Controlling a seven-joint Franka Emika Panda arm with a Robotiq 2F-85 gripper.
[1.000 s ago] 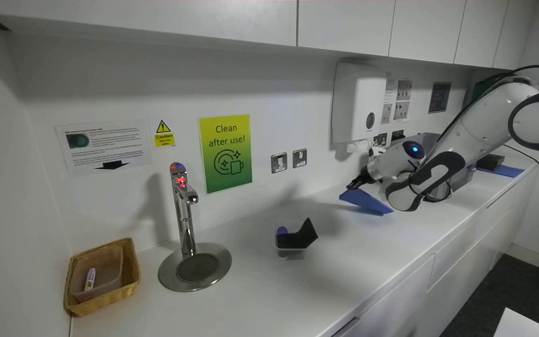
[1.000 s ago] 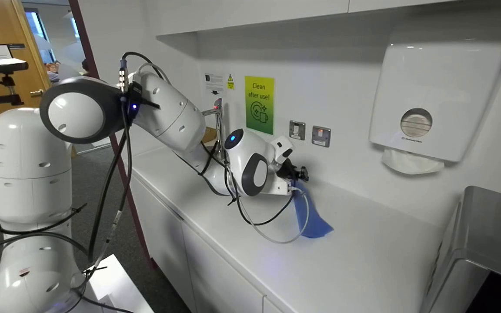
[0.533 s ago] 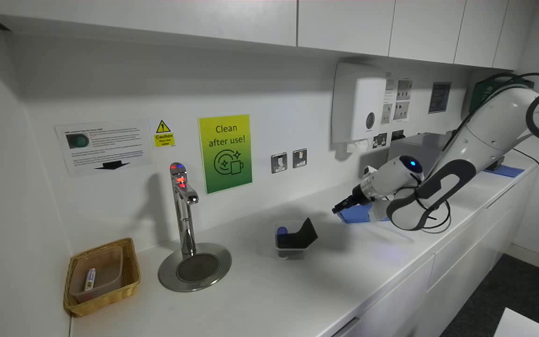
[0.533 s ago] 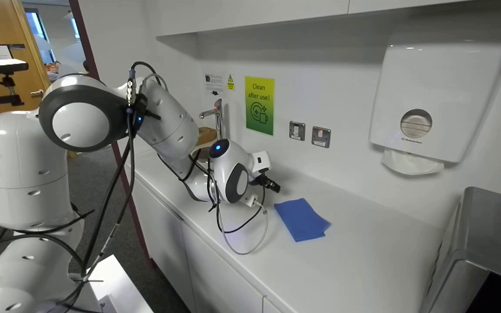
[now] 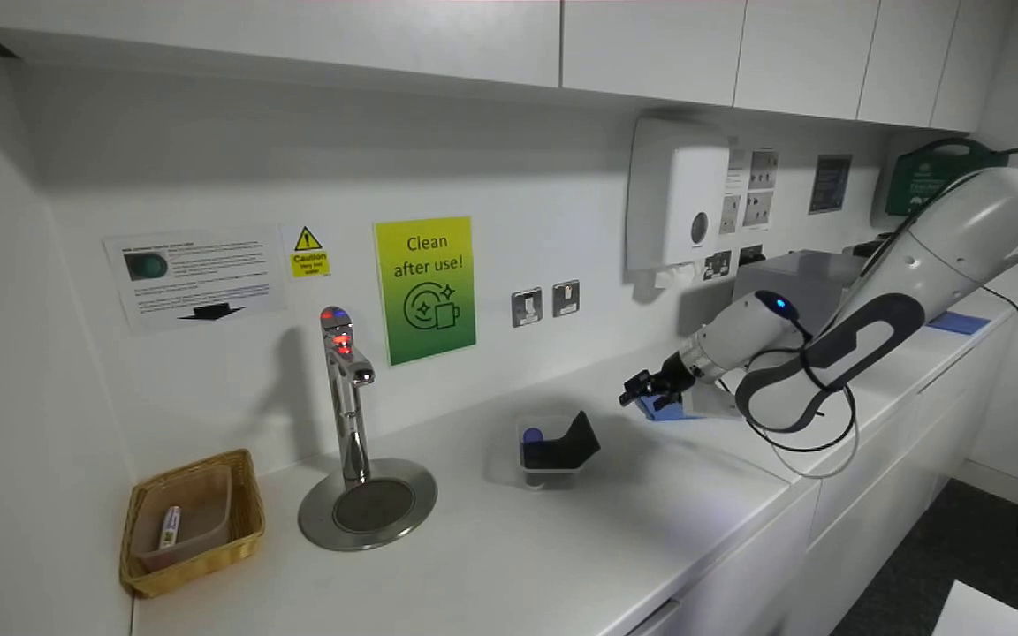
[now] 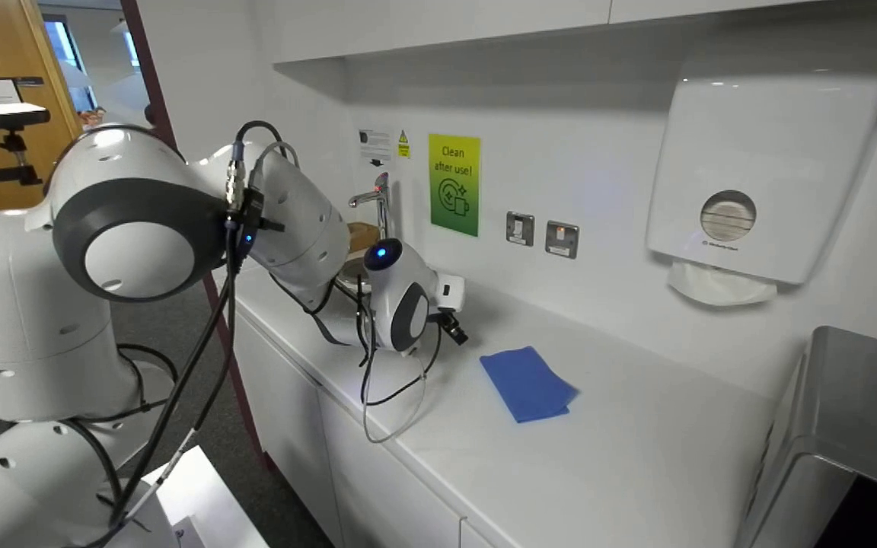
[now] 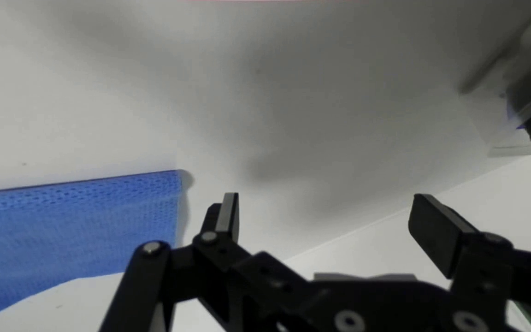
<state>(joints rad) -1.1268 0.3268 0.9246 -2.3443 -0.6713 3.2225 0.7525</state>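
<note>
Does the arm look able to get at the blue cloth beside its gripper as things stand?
Probably yes: the gripper stands open and holds nothing, the blue cloth lies close by on the counter, and nothing shows lying over it or between them.

On the counter [image 5: 509, 556], one tap [image 5: 348, 411], one basket [image 5: 249, 508], two tubs [image 5: 201, 511] — one set inside the basket — and two cloths [image 6: 526, 384] are counted; above its back edge, one dispenser [image 6: 766, 144] and one green poster [image 5: 428, 309] are mounted.

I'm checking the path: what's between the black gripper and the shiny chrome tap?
In an exterior view, a clear plastic container holding an angular black piece stands between gripper and tap.
</note>
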